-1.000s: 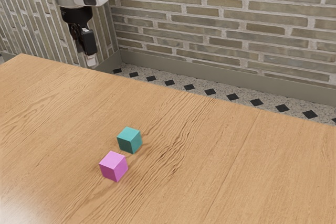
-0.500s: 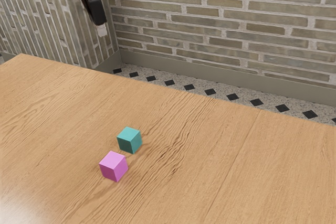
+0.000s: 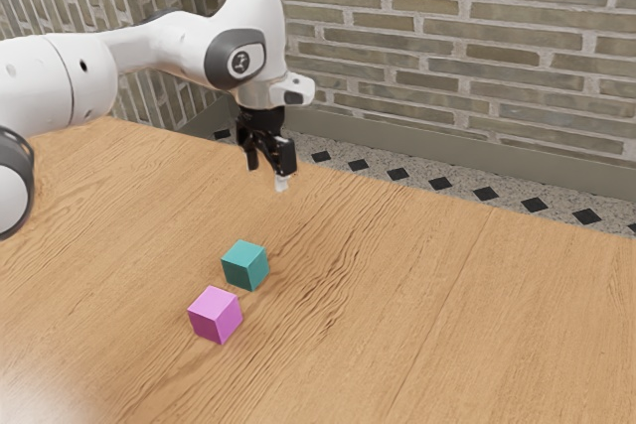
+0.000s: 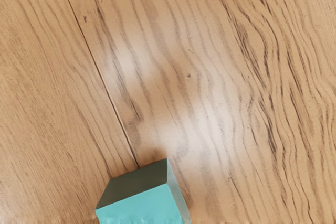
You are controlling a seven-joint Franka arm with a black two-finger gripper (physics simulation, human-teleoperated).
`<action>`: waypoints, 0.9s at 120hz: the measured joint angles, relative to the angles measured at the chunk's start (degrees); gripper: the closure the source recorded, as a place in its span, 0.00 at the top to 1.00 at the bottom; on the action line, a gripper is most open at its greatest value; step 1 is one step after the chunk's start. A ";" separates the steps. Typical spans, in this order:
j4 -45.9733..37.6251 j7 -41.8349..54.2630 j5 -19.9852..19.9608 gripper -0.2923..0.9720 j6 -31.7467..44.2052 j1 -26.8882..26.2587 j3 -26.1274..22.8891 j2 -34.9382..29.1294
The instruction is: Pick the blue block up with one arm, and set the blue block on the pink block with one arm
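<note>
The blue block [image 3: 244, 264], teal in colour, rests on the wooden table [image 3: 447, 315]. The pink block [image 3: 215, 314] sits just in front of it, toward the exterior view's left, with a small gap between them. My gripper [image 3: 268, 174] hangs open and holds nothing. It points down over the table, well above and behind the blue block. In the wrist view the blue block [image 4: 142, 198] lies on bare wood a short way off from under my hand.
A brick wall [image 3: 447, 37] and a speckled floor strip with black diamonds [image 3: 437, 181] run behind the table's far edge. Open tabletop spreads toward the exterior view's right of the blocks.
My arm has swung down from the upper left corner toward the table. The gripper now hangs lower and closer to the blocks. Neither block has moved.
</note>
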 joint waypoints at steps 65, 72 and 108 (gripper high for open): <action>-37.03 -26.70 -5.01 0.77 36.65 15.93 -8.32 -13.41; -38.34 -27.11 -5.05 0.77 37.61 16.56 -8.80 -13.17; -39.01 -20.31 -5.27 0.77 38.94 18.18 -10.19 -10.97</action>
